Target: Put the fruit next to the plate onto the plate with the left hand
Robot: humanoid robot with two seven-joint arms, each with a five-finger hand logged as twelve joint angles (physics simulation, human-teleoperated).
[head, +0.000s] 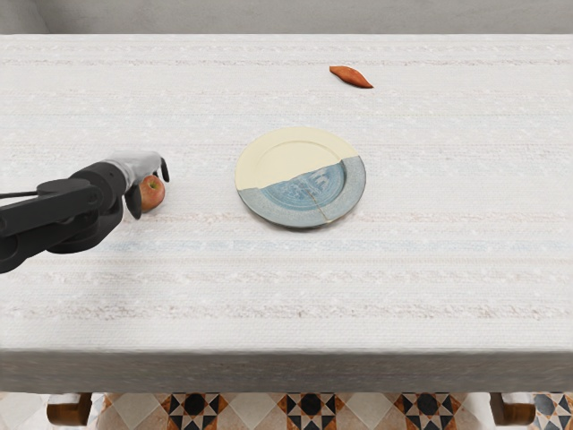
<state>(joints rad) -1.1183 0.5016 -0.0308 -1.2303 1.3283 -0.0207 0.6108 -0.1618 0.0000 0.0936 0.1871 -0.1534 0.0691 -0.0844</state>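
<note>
Nearest us, a strip of patterned floor tiles (309, 408) shows below the table edge, with a brown wooden leg (70, 409) at each lower corner. The table (358, 296) fills almost the whole view, covered in an off-white cloth with faint horizontal bands.

The left arm (54, 215) comes in from the left edge, dark and tilted slightly up toward the right. The left hand (143, 179) sits at mid-left of the table. Its grey fingers (161, 167) curl down over the top of a small red apple (154, 192), with the thumb on the apple's left side, so we read the hand as closed around it. We cannot tell whether the apple is touching the cloth or lifted.

The apple is left of the plate (269, 161) and well apart from it. The plate's whole face shows: cream on the far-left part, blue-grey on the near-right.

Farther back and to the right, an orange-red tapered item (351, 77) lies on the cloth, and a grey wall (269, 16) runs behind the table.
</note>
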